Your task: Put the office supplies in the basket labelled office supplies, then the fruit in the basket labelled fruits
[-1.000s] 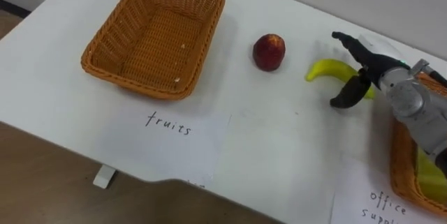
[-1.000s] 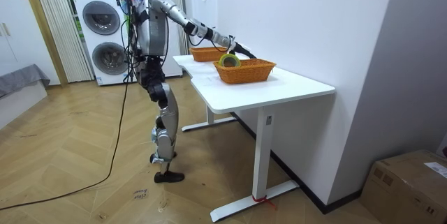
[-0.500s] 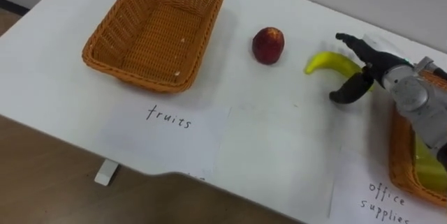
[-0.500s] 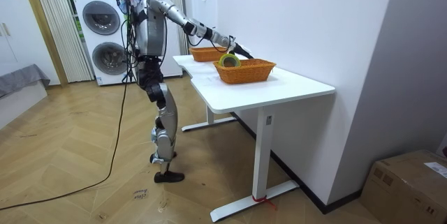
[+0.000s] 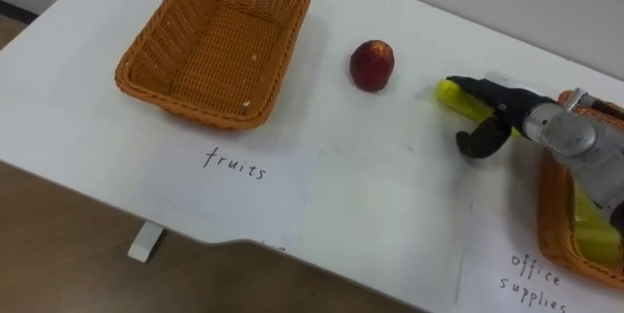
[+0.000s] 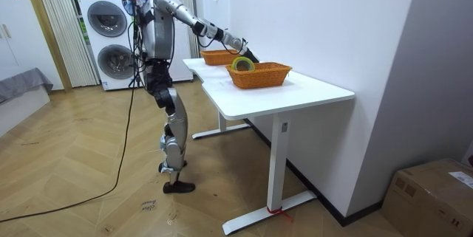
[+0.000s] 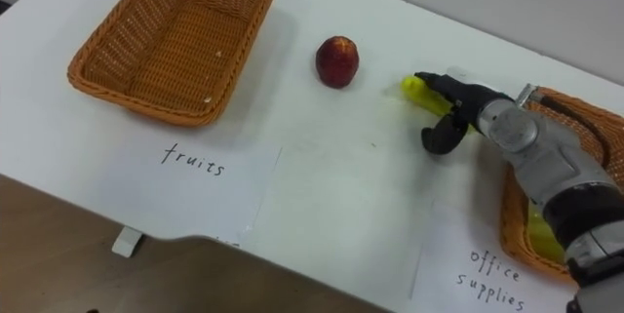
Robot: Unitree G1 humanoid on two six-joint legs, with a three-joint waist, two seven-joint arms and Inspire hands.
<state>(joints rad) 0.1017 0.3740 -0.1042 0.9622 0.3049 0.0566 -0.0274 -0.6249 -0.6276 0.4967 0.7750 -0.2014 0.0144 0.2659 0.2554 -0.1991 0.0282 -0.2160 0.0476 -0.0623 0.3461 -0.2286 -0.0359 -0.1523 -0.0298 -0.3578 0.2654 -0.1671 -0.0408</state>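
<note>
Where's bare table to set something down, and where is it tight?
Bare tabletop lies between the left basket and the red fruit, and in front of that fruit, between the left paper sheet and the right paper sheet. Crowded at the right: the right hand is over the banana, close to the right basket.

Bare table (image 5: pixel 390 196) separates the right hand (image 5: pixel 522 118) from the left basket (image 5: pixel 214 45) (only the red fruit (image 5: pixel 371 65) stands between).

The right hand (image 7: pixel 478 106) lays straight fingers along the yellow banana (image 7: pixel 417 91) near the tabletop's far edge, with its thumb hooked just beside. A red fruit (image 7: pixel 337 61) sits between the banana and an empty wicker basket (image 7: pixel 171 45).
</note>
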